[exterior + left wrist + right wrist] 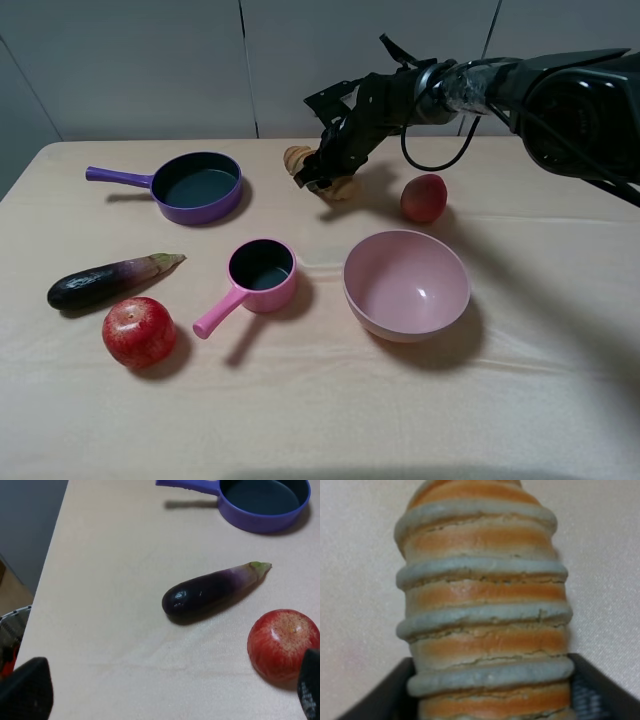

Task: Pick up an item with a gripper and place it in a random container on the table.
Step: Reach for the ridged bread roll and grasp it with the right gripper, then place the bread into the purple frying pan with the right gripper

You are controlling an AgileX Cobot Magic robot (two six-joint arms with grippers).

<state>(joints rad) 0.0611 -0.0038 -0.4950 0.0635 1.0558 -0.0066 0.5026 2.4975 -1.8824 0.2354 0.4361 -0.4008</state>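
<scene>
The tan, spiral-banded bread roll (297, 158) is at the back middle of the table (330, 420), right of the purple frying pan (197, 185). My right gripper (322, 172) reaches in from the right and is shut across the roll's middle. In the right wrist view the roll (485, 605) fills the frame, with a black jaw on either side of it. I cannot tell whether the roll is touching the cloth. My left gripper (167, 695) is open and empty over the table's left part, near the eggplant; it is out of the high view. The pan (265, 502) also shows in the left wrist view.
A dark eggplant (105, 280) (210, 590) and a red apple (139, 332) (282, 645) lie front left. A pink saucepan (260, 270) and a pink bowl (406, 285) stand in the middle. A red fruit (423, 198) sits right of the roll.
</scene>
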